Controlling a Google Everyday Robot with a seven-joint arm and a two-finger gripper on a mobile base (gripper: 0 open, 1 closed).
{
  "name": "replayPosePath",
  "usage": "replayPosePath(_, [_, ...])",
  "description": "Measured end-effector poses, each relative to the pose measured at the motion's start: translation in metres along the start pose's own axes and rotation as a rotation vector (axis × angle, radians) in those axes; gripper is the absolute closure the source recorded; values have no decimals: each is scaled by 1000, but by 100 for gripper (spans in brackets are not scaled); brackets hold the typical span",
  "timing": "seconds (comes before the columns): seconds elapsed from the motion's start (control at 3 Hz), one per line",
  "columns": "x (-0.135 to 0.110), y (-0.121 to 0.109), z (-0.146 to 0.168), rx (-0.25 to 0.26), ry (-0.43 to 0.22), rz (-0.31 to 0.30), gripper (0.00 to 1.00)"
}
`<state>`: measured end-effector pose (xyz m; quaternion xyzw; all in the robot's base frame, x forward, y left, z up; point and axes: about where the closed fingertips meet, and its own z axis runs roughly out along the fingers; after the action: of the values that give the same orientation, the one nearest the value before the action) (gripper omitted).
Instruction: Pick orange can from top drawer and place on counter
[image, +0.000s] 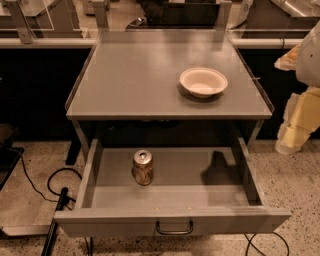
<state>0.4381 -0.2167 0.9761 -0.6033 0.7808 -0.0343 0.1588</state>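
A black cable (30, 184) lies on the floor past the bench's left edge. The top drawer (125, 222) is pulled open below the counter's (135, 75) front edge, and the orange can (142, 167) stands upright in it, left of middle. A white bowl (203, 81) sits on the counter toward the front right corner. The gripper (294, 131) hangs beyond the right edge, well apart from the can; it is open.

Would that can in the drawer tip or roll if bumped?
The orange can stands upright in the top drawer; tall and narrow, it would probably tip if nudged, then roll. Its smooth metal may be slippery. The gripper hangs right of the counter.
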Motion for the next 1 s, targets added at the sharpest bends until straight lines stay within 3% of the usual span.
replayPosePath(0.67, [-3,4,5,0,-20,5,0])
replayPosePath(1.0, [-21,16,24,-29,-62,-23,0])
